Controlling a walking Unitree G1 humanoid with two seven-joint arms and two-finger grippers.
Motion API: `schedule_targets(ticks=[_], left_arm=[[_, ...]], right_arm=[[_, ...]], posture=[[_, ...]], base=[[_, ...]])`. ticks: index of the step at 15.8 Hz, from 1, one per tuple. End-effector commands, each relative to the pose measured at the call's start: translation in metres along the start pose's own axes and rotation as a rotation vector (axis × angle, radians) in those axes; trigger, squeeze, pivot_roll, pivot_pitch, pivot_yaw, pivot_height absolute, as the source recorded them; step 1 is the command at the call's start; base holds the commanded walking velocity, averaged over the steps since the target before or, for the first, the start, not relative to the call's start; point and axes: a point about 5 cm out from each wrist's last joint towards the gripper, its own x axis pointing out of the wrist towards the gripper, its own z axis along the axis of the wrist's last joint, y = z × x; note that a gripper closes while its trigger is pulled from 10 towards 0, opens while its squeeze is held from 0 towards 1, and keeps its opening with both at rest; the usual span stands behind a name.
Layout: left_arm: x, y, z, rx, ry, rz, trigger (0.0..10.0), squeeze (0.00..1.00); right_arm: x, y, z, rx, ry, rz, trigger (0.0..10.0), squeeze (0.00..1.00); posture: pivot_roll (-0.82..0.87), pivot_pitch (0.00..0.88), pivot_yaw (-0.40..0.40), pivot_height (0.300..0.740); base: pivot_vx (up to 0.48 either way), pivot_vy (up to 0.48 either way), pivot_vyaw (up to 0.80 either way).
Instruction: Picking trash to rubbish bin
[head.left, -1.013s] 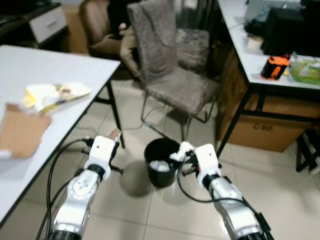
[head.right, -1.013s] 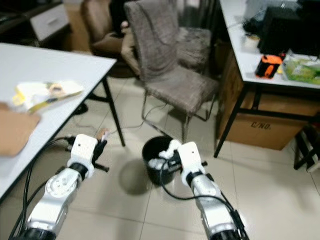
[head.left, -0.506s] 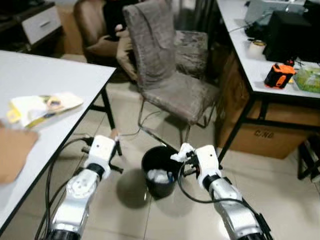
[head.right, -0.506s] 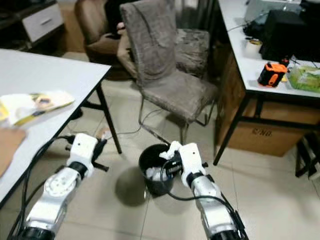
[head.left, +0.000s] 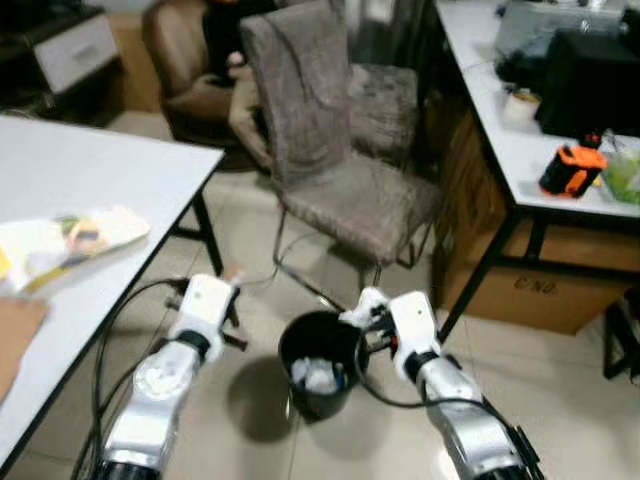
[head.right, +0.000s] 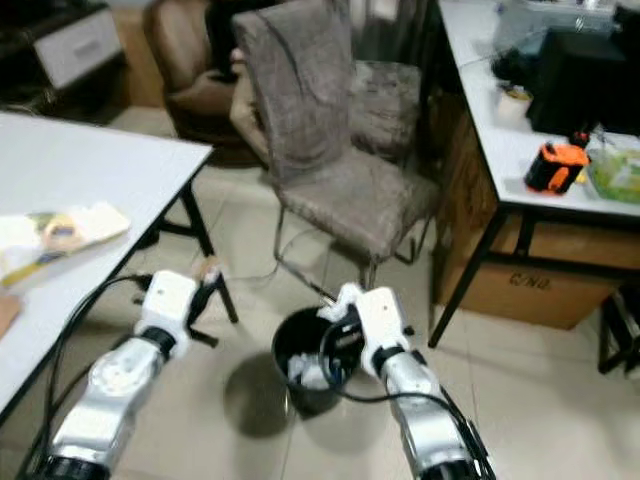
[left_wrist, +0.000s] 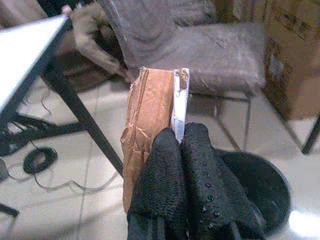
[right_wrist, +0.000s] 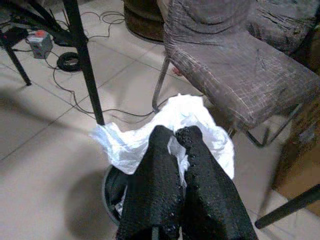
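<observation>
A black round rubbish bin (head.left: 318, 365) stands on the tiled floor between my arms, with white crumpled trash (head.left: 317, 375) inside. My right gripper (right_wrist: 176, 142) is shut on a crumpled white plastic wrapper (right_wrist: 145, 135) and holds it over the bin's right rim, where the wrapper (head.left: 362, 304) also shows from above. My left gripper (left_wrist: 179, 137) is shut on a piece of torn brown cardboard (left_wrist: 150, 122), held left of the bin and above the floor; the cardboard tip (head.left: 232, 271) pokes past the hand.
A grey fabric chair (head.left: 340, 160) stands just behind the bin. A white table (head.left: 110, 190) on the left carries a yellow-white wrapper (head.left: 70, 240) and brown cardboard (head.left: 15, 335). On the right is a desk (head.left: 520, 150) with an orange tool (head.left: 572, 167), above a cardboard box (head.left: 560, 285).
The view has shifted as the robot moves; the bin now sits nearer and lower between the arms. Both grippers keep their hold, the right one still at the rim.
</observation>
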Motion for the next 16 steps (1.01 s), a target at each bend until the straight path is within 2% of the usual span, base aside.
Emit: schedule_targets(ticks=[1, 2, 5, 7, 10, 11, 14, 15, 16], left_arm=[[0.002, -0.008, 0.004, -0.005, -0.018, -0.023, 10.0, 0.00], [0.002, -0.008, 0.004, -0.005, -0.018, -0.024, 10.0, 0.00], [0.002, -0.008, 0.004, -0.006, -0.017, -0.025, 10.0, 0.00], [0.002, -0.008, 0.004, -0.006, -0.017, -0.029, 10.0, 0.00], [0.002, -0.010, 0.004, -0.006, -0.015, -0.045, 10.0, 0.00], [0.002, -0.010, 0.004, -0.003, -0.012, -0.055, 10.0, 0.00], [0.002, -0.010, 0.003, 0.000, -0.008, -0.068, 10.0, 0.00], [0.000, -0.010, 0.001, -0.018, 0.007, -0.072, 10.0, 0.00], [-0.001, -0.011, -0.001, 0.010, 0.038, -0.089, 10.0, 0.00]], right_arm=[[-0.003, -0.012, 0.000, -0.038, 0.003, -0.018, 10.0, 0.00], [-0.003, -0.011, 0.000, -0.076, 0.004, 0.004, 10.0, 0.00], [-0.003, -0.006, -0.002, -0.052, 0.016, 0.033, 10.0, 0.00], [-0.004, -0.012, -0.008, -0.009, 0.056, -0.015, 10.0, 0.00], [-0.004, -0.015, -0.017, -0.018, 0.115, -0.023, 10.0, 0.00], [-0.003, -0.014, -0.025, -0.034, 0.187, -0.009, 10.0, 0.00], [0.003, -0.013, -0.030, -0.026, 0.230, 0.025, 10.0, 0.00], [0.007, -0.012, -0.033, 0.008, 0.239, 0.043, 10.0, 0.00], [0.009, -0.011, -0.035, 0.030, 0.246, 0.055, 10.0, 0.00]], posture=[[-0.01, 0.023, -0.001, 0.740], [-0.01, 0.022, -0.001, 0.740], [-0.01, 0.025, -0.001, 0.740], [-0.01, 0.029, 0.000, 0.740], [-0.02, 0.038, 0.011, 0.740], [-0.03, 0.045, 0.020, 0.740], [-0.03, 0.061, 0.027, 0.740], [-0.03, 0.067, 0.030, 0.740], [-0.03, 0.074, 0.035, 0.740]], base=[[0.390, 0.000, 0.00], [0.390, 0.000, 0.00], [0.389, 0.000, 0.80], [0.390, 0.000, 0.00], [0.391, 0.000, 0.00], [0.390, 0.000, 0.00], [0.390, 0.000, 0.00], [0.000, 0.000, 0.00], [0.000, 0.000, 0.00]])
